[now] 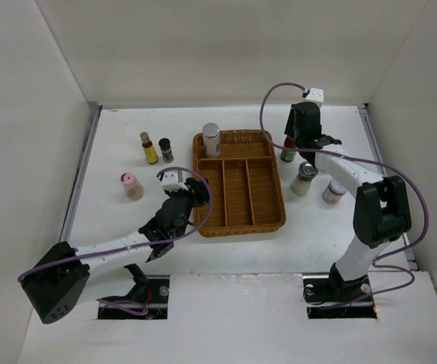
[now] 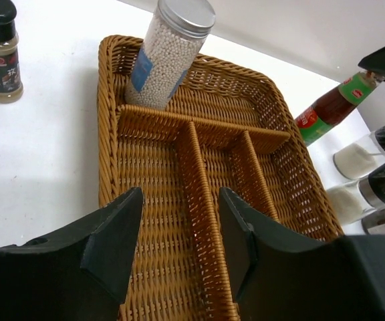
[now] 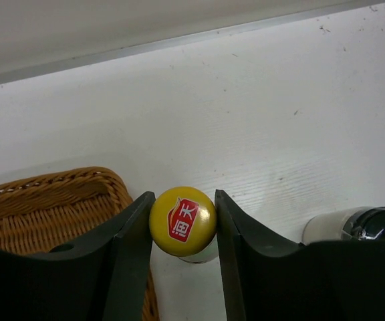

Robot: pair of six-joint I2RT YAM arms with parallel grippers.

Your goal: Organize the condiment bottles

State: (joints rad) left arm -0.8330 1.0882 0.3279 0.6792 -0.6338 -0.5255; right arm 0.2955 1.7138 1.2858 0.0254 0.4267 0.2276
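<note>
White desk point(image 1: 309, 243), closed in by pale walls, holds everything. At its far right the right gripper point(image 3: 183, 204) comes down from above with its jaws pressed against both sides of the yellow cap point(image 3: 182, 222), pinching the sauce bottle point(image 1: 288, 152). That bottle is just beside the far right corner of the basket point(image 1: 241, 226); I cannot tell whether its base has left the surface. The left gripper point(image 2: 179, 200) hangs over the near left part of the basket, jaws spread with nothing between them.

Only the bead-filled shaker point(image 1: 212, 139) is inside the basket, leaning at the left end of the far crosswise compartment. The three long compartments hold nothing. Right of the basket stand a silver-lidded shaker point(image 1: 303, 179) and two other shakers point(image 1: 334, 191), close together. Toward the far left are the yellow bottle point(image 1: 149, 149) and the dark jar point(image 1: 165, 149) side by side, with the pink-capped bottle point(image 1: 132, 186) nearer the left edge.

By my reckoning the task is barely begun: one bottle stowed, one in the grasp, six waiting.
</note>
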